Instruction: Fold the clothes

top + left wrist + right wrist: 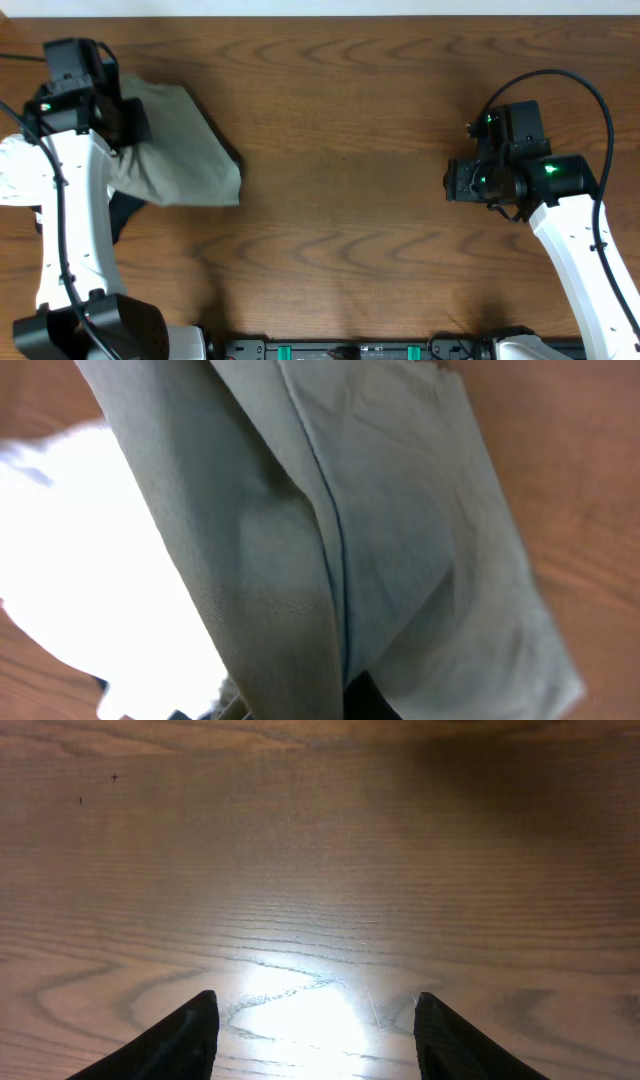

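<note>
The clothes, a pair of pale khaki shorts (175, 145), hang from my left gripper above the table's left side. My left gripper (125, 122) is over their left part and shut on a fold of the cloth. In the left wrist view the shorts (330, 530) cover the middle of the picture, with a stitched seam running down to the jaws, and only one dark fingertip (368, 700) shows beside the fabric. My right gripper (455, 182) hovers over bare wood at the right. It is open, and nothing lies between its fingers (190, 1035).
A white garment (14, 172) lies at the left edge, partly under the left arm. It shows as a bright white patch (70, 550) in the left wrist view. A black garment (122, 212) peeks out below the shorts. The wooden table (350, 120) spans the view.
</note>
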Controlling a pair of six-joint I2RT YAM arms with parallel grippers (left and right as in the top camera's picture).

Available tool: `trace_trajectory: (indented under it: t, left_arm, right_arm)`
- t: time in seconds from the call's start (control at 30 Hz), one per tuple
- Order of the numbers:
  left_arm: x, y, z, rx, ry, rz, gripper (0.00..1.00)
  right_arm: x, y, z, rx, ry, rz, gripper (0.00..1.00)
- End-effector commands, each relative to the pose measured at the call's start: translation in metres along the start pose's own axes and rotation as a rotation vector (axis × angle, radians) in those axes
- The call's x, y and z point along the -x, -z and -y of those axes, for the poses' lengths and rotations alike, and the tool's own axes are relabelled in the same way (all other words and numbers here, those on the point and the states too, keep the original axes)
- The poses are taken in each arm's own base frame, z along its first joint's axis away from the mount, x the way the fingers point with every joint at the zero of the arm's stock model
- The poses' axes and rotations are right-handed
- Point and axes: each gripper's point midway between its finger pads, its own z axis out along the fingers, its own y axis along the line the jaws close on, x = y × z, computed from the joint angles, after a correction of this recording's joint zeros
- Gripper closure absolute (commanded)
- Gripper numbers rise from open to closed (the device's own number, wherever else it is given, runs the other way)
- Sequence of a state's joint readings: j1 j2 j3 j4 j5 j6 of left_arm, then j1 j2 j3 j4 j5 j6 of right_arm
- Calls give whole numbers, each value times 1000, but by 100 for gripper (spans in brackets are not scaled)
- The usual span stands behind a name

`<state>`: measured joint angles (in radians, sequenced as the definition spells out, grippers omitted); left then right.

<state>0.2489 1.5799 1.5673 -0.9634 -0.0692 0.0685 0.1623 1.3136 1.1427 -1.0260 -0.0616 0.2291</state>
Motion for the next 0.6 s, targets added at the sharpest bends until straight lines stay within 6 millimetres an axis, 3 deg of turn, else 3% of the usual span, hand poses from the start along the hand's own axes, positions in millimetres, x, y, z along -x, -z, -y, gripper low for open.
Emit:
trace_trajectory:
  t: [0.0, 0.33, 0.57]
  left_arm:
    - [24, 30, -21, 83, 5, 104, 93]
    - [32, 34, -67, 203, 88, 142, 93]
    - [38, 31, -56, 58, 113, 169, 93]
  right_arm:
    - [-2, -1, 2, -10, 7, -6, 39]
    - [-6, -1, 3, -14, 6, -23, 39]
    - [-6, -1, 3, -14, 6, -23, 39]
